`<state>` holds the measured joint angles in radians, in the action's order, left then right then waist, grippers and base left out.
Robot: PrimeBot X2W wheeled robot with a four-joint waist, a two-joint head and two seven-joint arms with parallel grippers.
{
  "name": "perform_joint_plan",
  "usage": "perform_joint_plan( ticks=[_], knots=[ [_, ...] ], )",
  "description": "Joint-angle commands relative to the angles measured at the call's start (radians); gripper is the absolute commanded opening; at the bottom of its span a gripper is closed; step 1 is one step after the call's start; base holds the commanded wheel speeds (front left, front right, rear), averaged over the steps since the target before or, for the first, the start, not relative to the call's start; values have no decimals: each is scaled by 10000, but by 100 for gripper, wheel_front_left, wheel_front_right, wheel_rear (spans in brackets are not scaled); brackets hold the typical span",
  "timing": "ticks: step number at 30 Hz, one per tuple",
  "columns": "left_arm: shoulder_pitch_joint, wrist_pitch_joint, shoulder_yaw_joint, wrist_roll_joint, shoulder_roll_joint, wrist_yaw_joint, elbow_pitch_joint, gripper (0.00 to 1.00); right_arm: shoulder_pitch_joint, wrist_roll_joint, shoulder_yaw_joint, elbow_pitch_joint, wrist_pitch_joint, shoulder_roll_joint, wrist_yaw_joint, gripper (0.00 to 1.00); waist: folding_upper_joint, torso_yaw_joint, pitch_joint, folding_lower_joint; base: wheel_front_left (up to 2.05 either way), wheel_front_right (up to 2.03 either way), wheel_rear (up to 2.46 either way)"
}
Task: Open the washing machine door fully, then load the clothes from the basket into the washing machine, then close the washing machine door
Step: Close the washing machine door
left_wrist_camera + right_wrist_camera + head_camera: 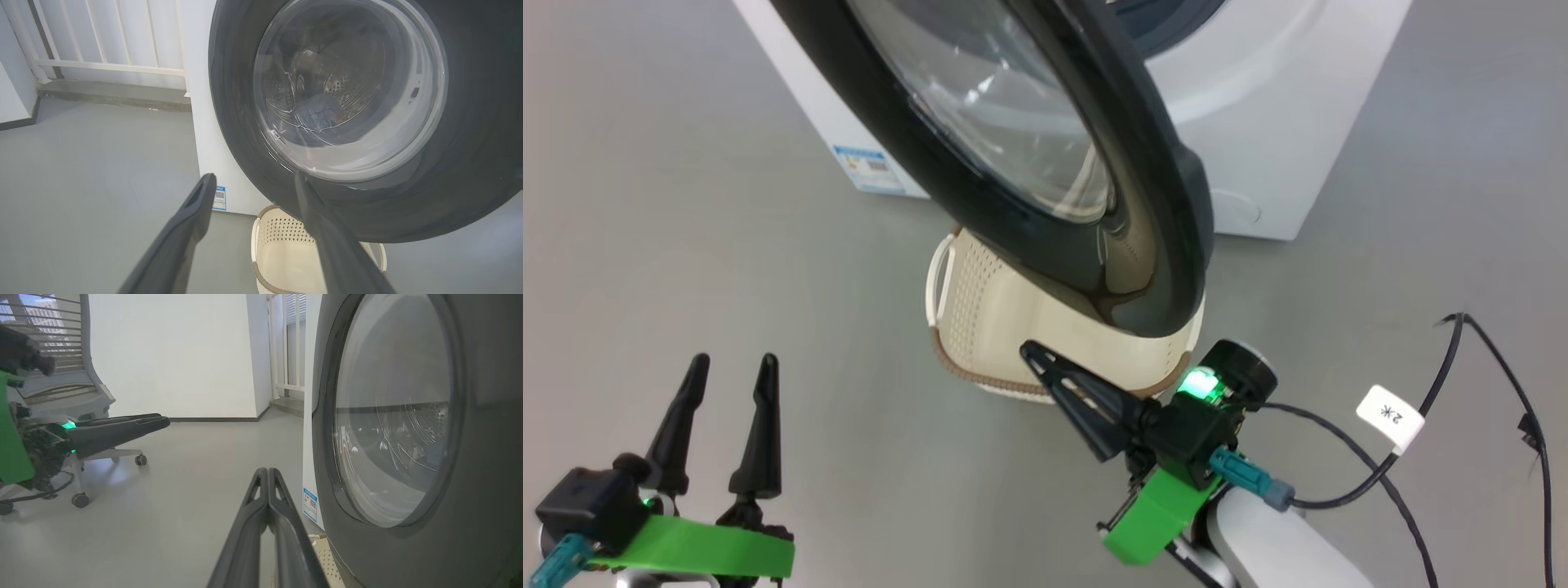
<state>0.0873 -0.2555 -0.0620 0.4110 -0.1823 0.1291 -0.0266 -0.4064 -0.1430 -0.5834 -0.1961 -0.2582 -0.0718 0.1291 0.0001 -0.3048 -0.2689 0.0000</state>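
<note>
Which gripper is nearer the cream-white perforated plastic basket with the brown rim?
Right. The right gripper, shut, points at the near rim of the basket; the left gripper, open, stands off to its left.

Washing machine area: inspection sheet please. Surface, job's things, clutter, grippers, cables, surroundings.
Surface: smooth grey floor.
Job's things: washing machine door partway open, hanging over the basket; washing machine white; clothes seen through the glass, in the drum; what shows of the basket's inside holds nothing.
Clutter: nothing seen.
Grippers: left gripper jaws open, holding nothing; right gripper jaws shut, holding nothing, tip near the basket rim.
Cables: black cable with white tag by the right arm.
Surroundings: office chair, white railing, pale wall.
</note>
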Motion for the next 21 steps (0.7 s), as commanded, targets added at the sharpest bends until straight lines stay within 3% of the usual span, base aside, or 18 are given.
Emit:
perform_joint_plan(
  ticks=[1, 21],
  knots=[
    [385, -63, 221, 128, -362, 15, 304, 100, -268, 253, -28, 87, -36, 216, 16, 0, -1, -302, -486, 0, 0, 0, 0],
    [922, -63, -218, 576, -672, 15, 551, 100, -1243, 668, 2617, 292, -36, 216, 16, 0, -1, -224, -1482, 0, 0, 0, 0]
  ],
)
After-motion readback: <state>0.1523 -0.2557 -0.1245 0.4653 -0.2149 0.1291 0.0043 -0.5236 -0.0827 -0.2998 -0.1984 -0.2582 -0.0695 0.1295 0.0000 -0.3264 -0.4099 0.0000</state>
